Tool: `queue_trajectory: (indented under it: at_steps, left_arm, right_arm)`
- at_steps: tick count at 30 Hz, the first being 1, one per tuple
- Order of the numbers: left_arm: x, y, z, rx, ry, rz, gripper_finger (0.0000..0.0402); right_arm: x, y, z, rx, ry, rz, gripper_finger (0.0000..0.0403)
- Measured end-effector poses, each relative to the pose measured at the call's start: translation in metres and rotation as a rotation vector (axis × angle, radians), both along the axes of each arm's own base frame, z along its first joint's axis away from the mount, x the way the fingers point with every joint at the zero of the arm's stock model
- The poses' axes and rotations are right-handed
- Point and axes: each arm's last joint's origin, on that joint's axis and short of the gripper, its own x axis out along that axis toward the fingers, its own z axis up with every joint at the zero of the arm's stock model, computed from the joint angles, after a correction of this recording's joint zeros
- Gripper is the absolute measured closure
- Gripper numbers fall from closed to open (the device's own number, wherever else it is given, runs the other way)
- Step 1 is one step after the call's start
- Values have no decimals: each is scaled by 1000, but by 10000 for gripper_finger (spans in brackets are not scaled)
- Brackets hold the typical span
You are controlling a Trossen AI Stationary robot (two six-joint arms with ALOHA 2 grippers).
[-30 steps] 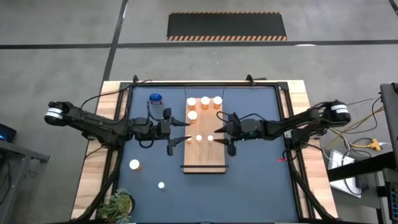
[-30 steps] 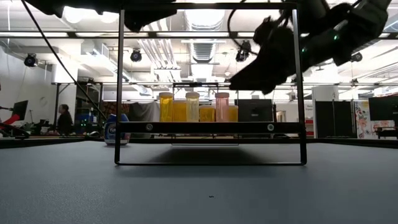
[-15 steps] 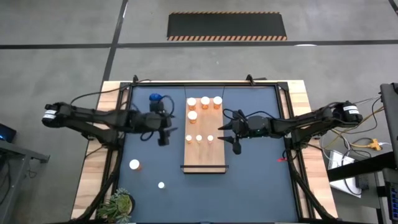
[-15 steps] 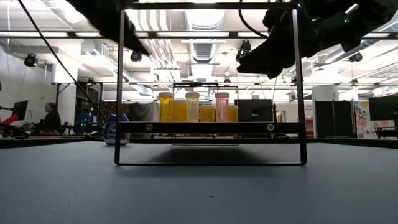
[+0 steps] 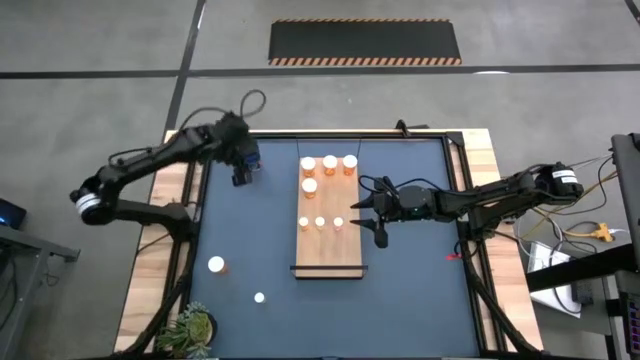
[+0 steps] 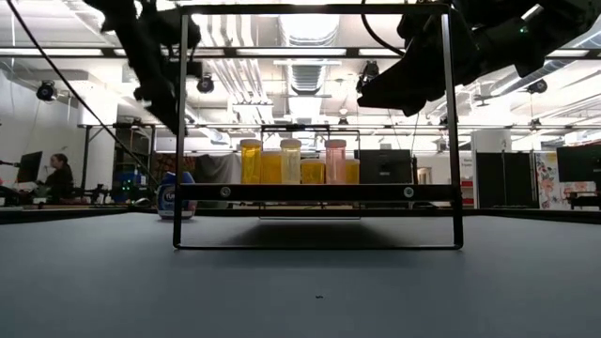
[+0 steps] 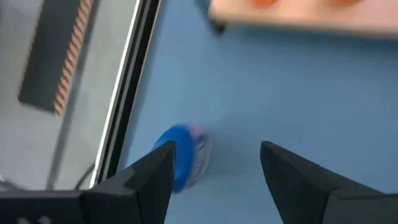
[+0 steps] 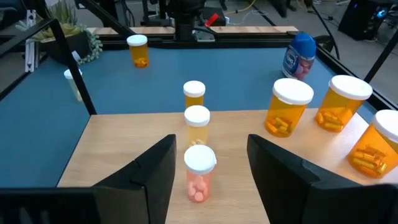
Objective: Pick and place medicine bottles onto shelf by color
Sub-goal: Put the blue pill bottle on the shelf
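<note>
The blue bottle stands upright on the blue table at the far left; it also shows in the low view. My left gripper hovers open above it, the bottle lying near one finger. The wooden shelf carries several white-capped orange bottles at its far end and three small ones mid-board. My right gripper is open and empty at the shelf's right edge, facing the small bottles.
An orange bottle and a small white-capped bottle stand on the table near left. A green plant sits at the near left corner. A black frame surrounds the work area. A person sits far behind.
My left gripper has left the shelf's left edge and swung toward the table's left and far edges, ending above the blue bottle. My right gripper has barely moved and is still at the shelf's right edge. The bottles have kept their places.
</note>
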Motion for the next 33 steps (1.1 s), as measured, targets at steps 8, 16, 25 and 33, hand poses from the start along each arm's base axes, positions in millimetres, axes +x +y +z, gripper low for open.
queue_trajectory:
  at_steps: [8, 16, 25, 33]
  left_arm:
    - [4, 55, -35, -107, 145, 77, 185]
    - [22, 77, -51, -101, 279, 93, 185]
    - [24, 79, -60, -114, 332, 44, 188]
    - [24, 76, -60, -114, 348, 15, 243]
  right_arm:
    - [0, 0, 0, 0, -2, 0, 213]
    - [0, 0, 0, -1, 0, 0, 213]
    - [0, 0, -1, -9, 12, 3, 213]
    - [0, 0, -2, -9, 18, 3, 213]
